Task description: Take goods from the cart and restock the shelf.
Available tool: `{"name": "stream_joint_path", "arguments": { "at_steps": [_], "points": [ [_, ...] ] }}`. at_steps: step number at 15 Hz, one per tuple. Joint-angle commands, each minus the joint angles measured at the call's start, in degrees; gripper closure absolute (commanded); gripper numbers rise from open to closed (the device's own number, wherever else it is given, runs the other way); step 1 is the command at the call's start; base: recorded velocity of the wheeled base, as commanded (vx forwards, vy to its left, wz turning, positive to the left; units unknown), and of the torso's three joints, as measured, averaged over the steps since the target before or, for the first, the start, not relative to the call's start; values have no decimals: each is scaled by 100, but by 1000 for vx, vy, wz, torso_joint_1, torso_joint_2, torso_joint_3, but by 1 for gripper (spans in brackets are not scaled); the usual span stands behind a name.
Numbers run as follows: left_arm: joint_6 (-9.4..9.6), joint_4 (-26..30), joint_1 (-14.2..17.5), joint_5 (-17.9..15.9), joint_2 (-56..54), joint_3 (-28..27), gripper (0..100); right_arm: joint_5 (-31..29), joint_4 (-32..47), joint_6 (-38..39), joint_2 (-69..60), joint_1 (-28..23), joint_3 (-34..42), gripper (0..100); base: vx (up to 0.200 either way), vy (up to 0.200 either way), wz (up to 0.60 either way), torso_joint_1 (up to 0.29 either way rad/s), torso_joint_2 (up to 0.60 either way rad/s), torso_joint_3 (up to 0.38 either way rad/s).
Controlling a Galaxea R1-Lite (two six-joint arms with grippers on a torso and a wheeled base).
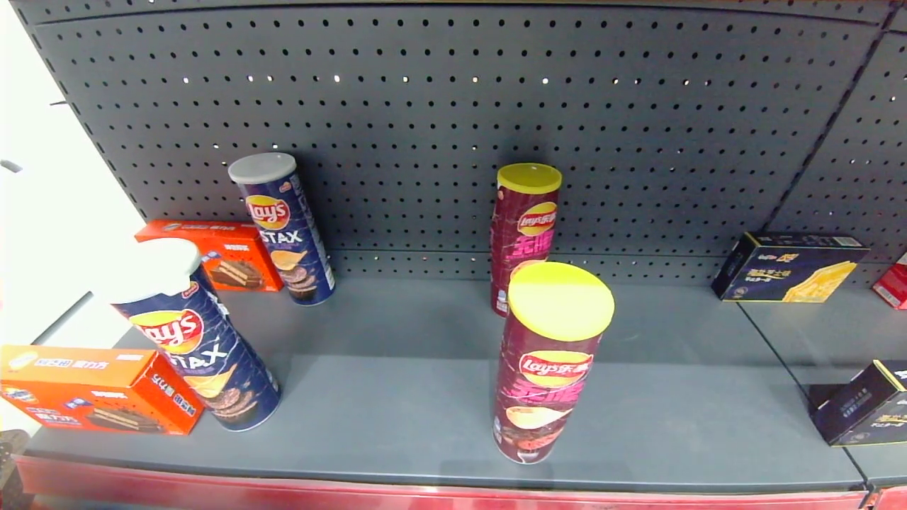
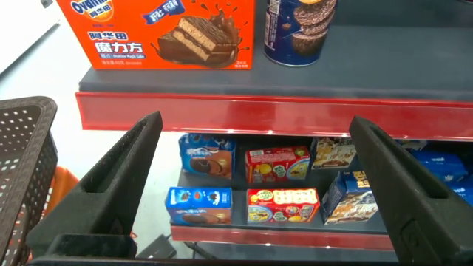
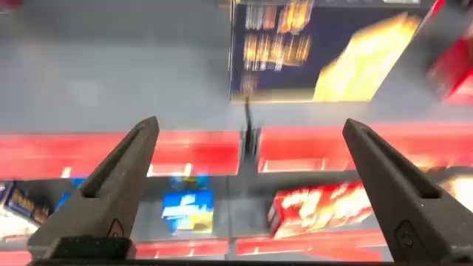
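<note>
Shelf [image 1: 397, 397] | orange box [image 2: 159, 33] beyond released left end effector [image 2: 256, 122] | right end effector [image 3: 251, 125] released

Head camera: high and close, facing down onto the shelf [image 1: 425, 397].
Left wrist camera: behind the left pincer [image 2: 255, 122], low, facing the red edge [image 2: 222, 111]. Shared just beyond the pincer: orange box [image 2: 159, 33], blue can [image 2: 299, 29].
Right wrist camera: behind the right pincer [image 3: 250, 124]. Shared beyond it: dark box [image 3: 325, 52].

Logo and lettering on each chip can: rear blue can [image 1: 283, 230], front blue can [image 1: 195, 340], rear magenta can [image 1: 524, 227], front magenta can [image 1: 545, 368]. Front orange box [image 1: 92, 389], lower left: logo and characters. Dark blue box [image 1: 786, 268], right: small print. Wording not transcribed. Right wrist view: print blurred, unreadable.
</note>
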Motion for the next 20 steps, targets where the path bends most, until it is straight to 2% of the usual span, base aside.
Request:
{"name": "stream_joint_path", "arguments": {
  "at_steps": [1, 10, 12, 13, 14, 20],
  "points": [
    [-2, -2, 1, -5, 9, 0, 0, 68, 150, 84, -231, 30, 171, 0, 0, 0, 0, 0, 0, 0],
    [7, -11, 10, 13, 9, 0, 0, 68, 168, 84, -231, 47, 171, 0, 0, 0, 0, 0, 0, 0],
    [-2, -11, 10, 39, 9, 0, 0, 68, 221, 84, -205, 689, 154, 0, 0, 0, 0, 0, 0, 0],
    [-10, -11, 10, 48, 9, 0, 0, 68, 141, 84, -390, 829, 180, 0, 0, 0, 0, 0, 0, 0],
    [-2, -11, 10, 48, 9, 0, 0, 42, 106, 102, -785, 671, 189, 0, 0, 0, 0, 0, 0, 0],
    [42, -11, 19, 31, 9, 0, 0, 42, 124, 137, -767, 689, 189, 0, 0, 0, 0, 0, 0, 0]
  ]
}}
